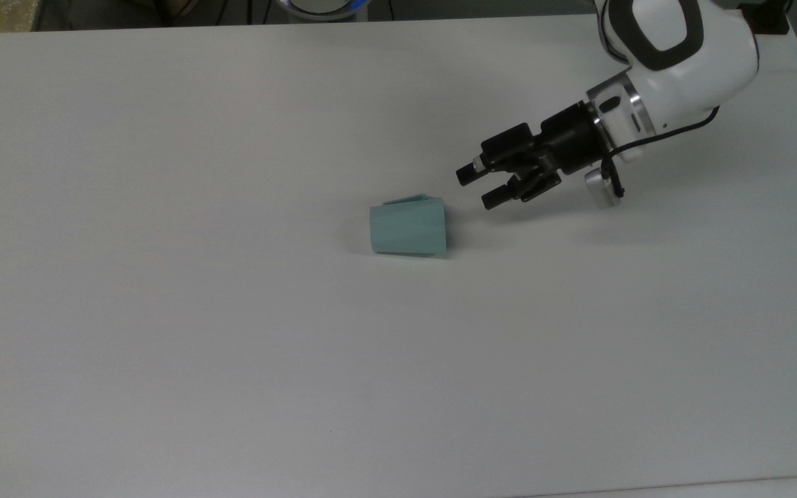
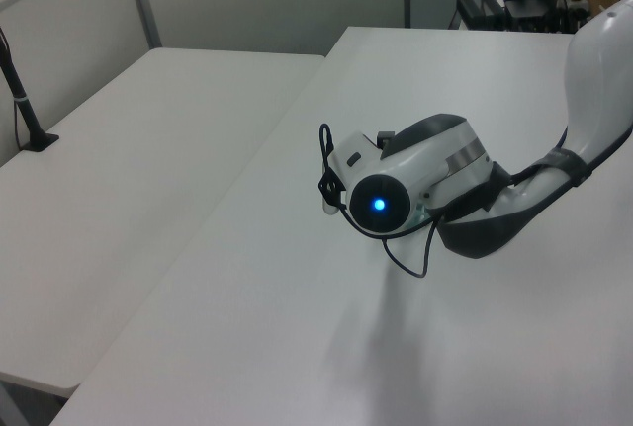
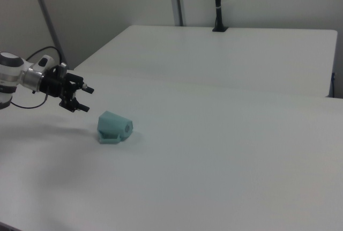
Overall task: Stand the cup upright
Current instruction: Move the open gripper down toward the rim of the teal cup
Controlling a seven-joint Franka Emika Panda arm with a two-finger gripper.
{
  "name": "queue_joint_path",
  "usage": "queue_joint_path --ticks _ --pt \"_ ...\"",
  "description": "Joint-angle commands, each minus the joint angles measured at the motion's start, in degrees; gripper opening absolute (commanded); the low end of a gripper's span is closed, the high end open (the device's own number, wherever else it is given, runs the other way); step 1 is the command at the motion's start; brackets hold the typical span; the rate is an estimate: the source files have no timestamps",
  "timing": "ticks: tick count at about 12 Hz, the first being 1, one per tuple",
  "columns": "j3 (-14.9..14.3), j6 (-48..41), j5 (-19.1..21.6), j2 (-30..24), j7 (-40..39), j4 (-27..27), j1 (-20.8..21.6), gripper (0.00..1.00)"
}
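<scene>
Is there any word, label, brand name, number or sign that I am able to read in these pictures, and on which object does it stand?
None: no text can be read.
The pale teal faceted cup, lying on its side, is plain.
The black two-finger gripper and the white robot arm show no readable marking.
The white table bears no print.

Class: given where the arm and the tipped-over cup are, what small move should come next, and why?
Probably ease the gripper toward the small pale teal faceted cup. The cup lies on its side on the white table, untouched, and the open jaws point at it from the top view's right, with a gap between.
</scene>
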Motion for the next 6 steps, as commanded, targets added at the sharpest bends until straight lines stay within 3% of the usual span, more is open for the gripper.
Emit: queue_joint_path --ticks 1,6 --pt "-0.64 -0.63 -0.72 1.57 0.72 1.63 -0.36 1.00" --pt "-0.64 0.07 -0.63 3.33 3.53 -0.22 -1.86 1.00"
